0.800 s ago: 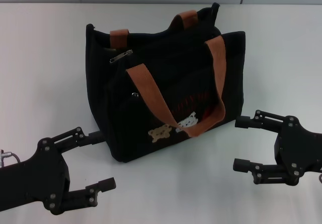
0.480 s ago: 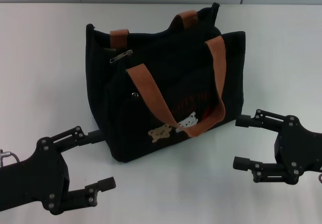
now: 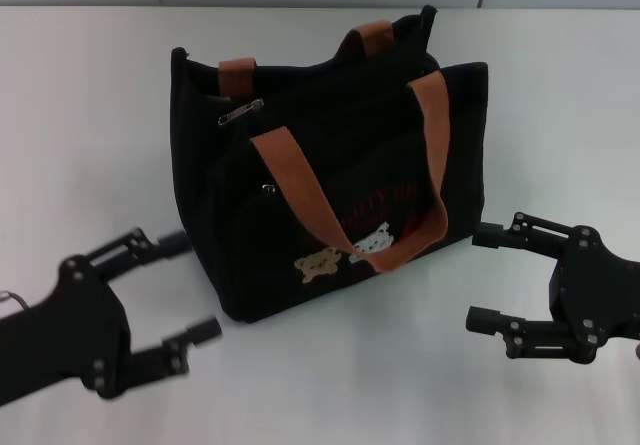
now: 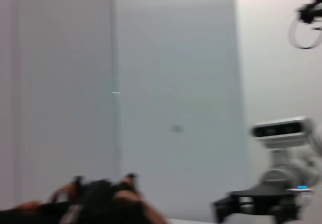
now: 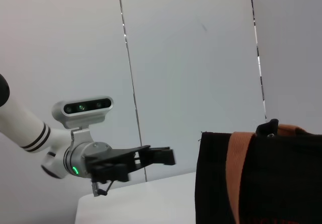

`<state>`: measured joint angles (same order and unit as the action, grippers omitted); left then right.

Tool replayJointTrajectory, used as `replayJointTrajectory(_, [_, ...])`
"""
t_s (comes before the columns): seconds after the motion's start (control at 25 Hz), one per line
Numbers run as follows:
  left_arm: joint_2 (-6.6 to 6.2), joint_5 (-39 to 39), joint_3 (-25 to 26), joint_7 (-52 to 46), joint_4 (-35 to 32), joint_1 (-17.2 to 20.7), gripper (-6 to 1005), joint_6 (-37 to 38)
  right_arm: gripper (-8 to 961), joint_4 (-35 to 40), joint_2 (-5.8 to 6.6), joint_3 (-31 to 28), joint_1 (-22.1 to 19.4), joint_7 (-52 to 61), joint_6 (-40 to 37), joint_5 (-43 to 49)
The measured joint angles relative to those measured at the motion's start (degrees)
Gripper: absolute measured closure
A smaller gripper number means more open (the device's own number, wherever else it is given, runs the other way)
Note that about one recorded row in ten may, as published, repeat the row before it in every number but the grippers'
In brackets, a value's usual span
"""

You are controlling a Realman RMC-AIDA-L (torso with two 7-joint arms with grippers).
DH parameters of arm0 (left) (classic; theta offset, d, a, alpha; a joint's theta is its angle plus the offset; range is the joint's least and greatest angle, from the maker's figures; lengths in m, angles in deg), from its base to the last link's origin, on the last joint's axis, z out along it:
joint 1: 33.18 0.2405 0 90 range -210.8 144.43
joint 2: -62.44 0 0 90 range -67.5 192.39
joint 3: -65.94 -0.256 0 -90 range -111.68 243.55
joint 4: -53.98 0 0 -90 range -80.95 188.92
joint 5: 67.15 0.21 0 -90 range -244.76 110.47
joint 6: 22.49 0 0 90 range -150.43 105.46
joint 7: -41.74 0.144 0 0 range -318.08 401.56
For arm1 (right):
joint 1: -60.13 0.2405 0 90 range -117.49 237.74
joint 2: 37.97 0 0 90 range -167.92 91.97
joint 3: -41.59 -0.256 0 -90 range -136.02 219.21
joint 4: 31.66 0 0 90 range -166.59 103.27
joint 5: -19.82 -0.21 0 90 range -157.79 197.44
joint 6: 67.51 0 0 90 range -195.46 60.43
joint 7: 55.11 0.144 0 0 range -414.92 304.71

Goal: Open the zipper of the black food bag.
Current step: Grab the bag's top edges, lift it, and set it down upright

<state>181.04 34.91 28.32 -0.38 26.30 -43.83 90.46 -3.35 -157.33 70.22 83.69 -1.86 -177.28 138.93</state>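
While both arms sit low beside the black food bag, the left gripper is spread wide near its left front corner, the right gripper likewise spread by its right side, neither touching it. The zipper pull lies on the bag's top rim at the left end; bag upright on the white table.

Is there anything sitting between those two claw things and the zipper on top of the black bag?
Nothing visible blocks it. The silver pull tab of the zipper lies exposed on the black food bag top, beside one orange handle. The left gripper and right gripper hang open low at either side.
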Motion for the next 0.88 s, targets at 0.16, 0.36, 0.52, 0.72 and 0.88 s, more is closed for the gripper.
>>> replayJointTrajectory(0.16, [0.00, -0.08, 4.96, 1.28, 2.78, 0.07, 236, -3.11, 111, -0.06, 0.00, -0.06, -0.02, -0.06, 0.02, 0.00])
replayJointTrajectory(0.36, [0.13, -0.10, 5.21, 3.05, 6.34, -1.23, 244, -7.23, 111, -0.10, -0.04, -0.06, -0.02, -0.16, -0.04, -0.01])
replayJointTrajectory(0.52, [0.24, 0.06, 4.98, 5.77, 10.77, -3.27, 249, -10.49, 110, -0.10, -0.07, -0.07, -0.02, -0.78, -0.30, -0.08])
replayJointTrajectory(0.72, [0.22, 0.11, 4.96, 8.85, 14.52, -5.05, 257, -12.39, 110, -0.19, -0.09, -0.07, -0.02, -1.00, -0.33, -0.40])
replayJointTrajectory(0.88, [0.35, -0.29, 7.49, 11.67, 18.73, -6.24, 263, -14.52, 110, -1.05, -0.08, -0.07, -0.07, -1.64, -0.35, -0.61])
